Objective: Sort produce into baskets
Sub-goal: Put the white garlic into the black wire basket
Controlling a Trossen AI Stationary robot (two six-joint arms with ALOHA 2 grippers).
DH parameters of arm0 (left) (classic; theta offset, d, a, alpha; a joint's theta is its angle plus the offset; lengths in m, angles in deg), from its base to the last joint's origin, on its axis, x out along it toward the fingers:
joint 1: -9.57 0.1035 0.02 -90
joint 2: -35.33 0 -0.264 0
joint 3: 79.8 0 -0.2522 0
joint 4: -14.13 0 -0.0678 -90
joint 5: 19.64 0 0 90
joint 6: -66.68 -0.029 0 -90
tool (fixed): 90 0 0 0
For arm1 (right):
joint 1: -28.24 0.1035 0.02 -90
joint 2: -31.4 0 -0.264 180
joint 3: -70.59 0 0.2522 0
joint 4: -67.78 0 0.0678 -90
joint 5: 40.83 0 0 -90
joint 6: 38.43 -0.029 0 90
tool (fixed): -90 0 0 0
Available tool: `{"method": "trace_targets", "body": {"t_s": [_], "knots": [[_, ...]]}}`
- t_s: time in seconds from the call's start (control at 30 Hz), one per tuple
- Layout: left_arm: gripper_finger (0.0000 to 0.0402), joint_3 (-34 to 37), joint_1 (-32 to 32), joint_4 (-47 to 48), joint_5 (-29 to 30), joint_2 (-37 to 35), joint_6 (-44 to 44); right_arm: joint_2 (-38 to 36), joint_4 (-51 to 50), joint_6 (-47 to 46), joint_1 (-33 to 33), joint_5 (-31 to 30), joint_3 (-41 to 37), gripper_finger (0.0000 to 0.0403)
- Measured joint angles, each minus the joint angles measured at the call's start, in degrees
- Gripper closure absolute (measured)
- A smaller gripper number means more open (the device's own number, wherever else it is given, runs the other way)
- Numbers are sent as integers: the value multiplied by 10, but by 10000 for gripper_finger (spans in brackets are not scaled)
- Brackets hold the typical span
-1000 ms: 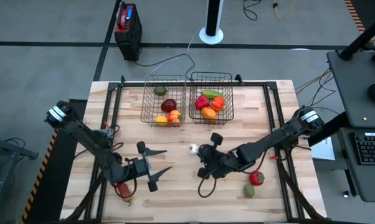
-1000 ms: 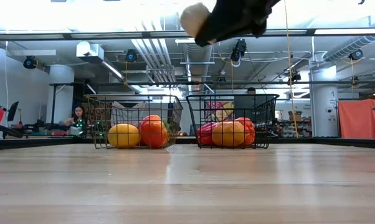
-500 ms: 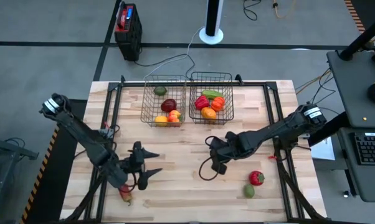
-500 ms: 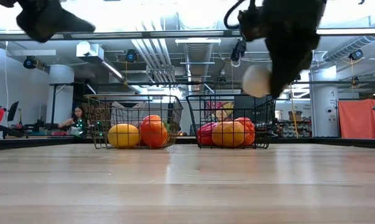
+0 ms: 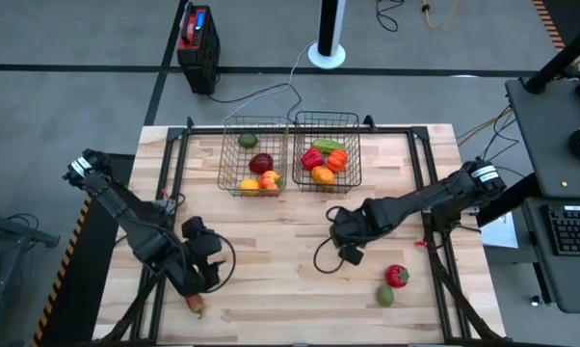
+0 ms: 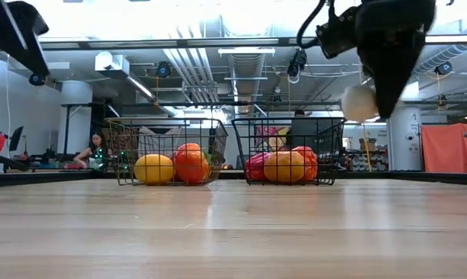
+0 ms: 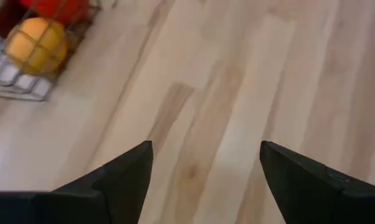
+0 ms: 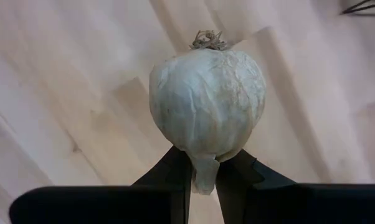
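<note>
R claw [image 8: 204,177] clamped on garlic bulb [image 8: 207,99] by its stem end, lifted off table [image 5: 271,260]. Right-hand basket [image 5: 327,152] lies just beyond, R arm nearer. L claw [image 7: 206,180] spread, empty, at near-left.
</note>
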Motion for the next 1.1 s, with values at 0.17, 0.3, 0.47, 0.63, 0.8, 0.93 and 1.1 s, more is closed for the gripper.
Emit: {"method": "trace_targets", "body": {"t_s": [0.17,0.3,0.47,0.63,0.8,0.93,1.1], "knots": [[123,-44,0,64,-50,38,0,0,-54,44,-29,-28,66,359],[123,-52,-1,74,-98,59,-7,0,-70,108,-65,-88,122,358],[123,-51,-2,93,-127,74,-11,0,-69,189,-133,-130,166,359],[123,-51,-2,94,-136,79,-9,0,-69,241,-219,-131,171,358],[123,-51,-2,93,-136,84,-6,2,-69,281,-291,-77,159,358],[123,-51,-2,92,-134,86,-6,5,-65,299,-316,-75,153,358],[123,-51,-2,90,-131,86,-4,5,-56,306,-321,-57,153,332]]}}
